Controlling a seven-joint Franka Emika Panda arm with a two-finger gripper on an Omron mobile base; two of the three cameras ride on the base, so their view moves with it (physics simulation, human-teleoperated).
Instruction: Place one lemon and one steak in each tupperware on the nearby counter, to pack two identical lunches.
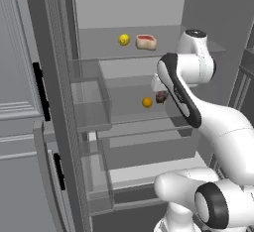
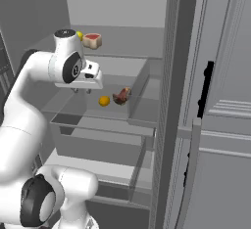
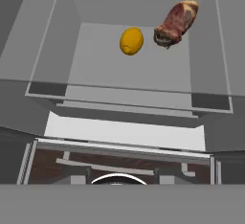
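Sitting on one fridge shelf (image 3: 143, 82): lemon (image 3: 131, 41) beside steak (image 3: 176, 23).

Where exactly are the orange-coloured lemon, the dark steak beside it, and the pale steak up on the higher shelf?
orange lemon (image 3: 131, 41), hand view, middle of its rind.
dark steak (image 3: 175, 23), hand view, centre of the meat.
pale steak (image 1: 146, 41), left base view, its red top face.

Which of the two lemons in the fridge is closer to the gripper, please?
The orange-yellow lemon on the middle shelf, beside the dark steak, is closer. The brighter yellow lemon sits one shelf higher, next to the paler steak.
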